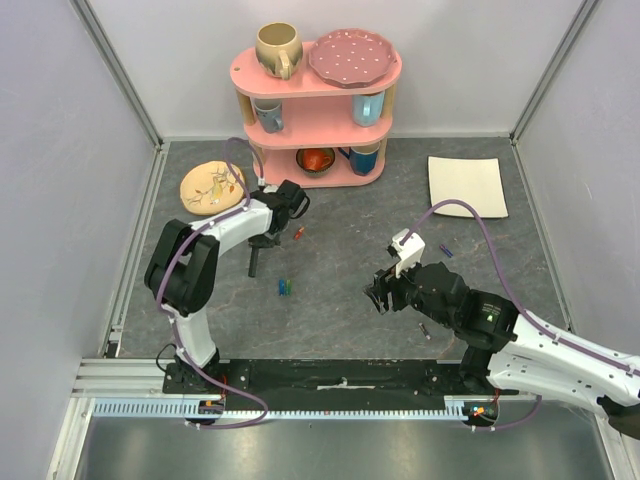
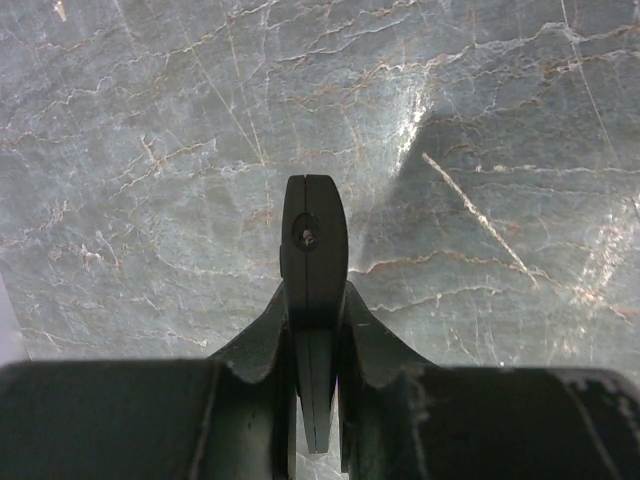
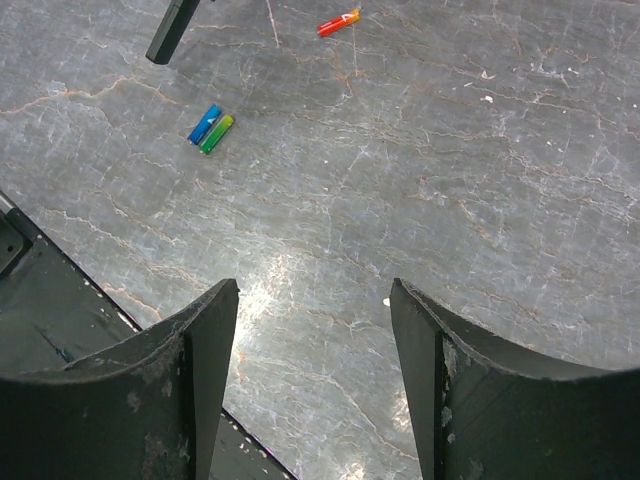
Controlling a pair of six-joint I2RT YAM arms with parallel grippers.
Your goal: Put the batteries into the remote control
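The left gripper (image 2: 314, 335) has its jaws clamped on the remote control (image 2: 313, 235), held edge-on above the worktop (image 1: 340, 215). The right gripper (image 3: 315, 300) hovers empty, jaws wide apart, with the blue and green batteries (image 3: 210, 128) well off. The danger is that the slim remote twists in that narrow pinch when a battery presses in.

Between the spread fingers (image 3: 200, 380) of my right hand (image 3: 312, 292) the tabletop (image 3: 450, 180) lies bare, with free passage ahead up to the blue and green batteries (image 3: 211, 128). Past them the remote control (image 3: 175, 30), clamped in my left hand (image 2: 314, 295), hangs in the way. The pink shelf (image 1: 318, 100) walls the back; a white plate (image 1: 467, 186) lies right rear.
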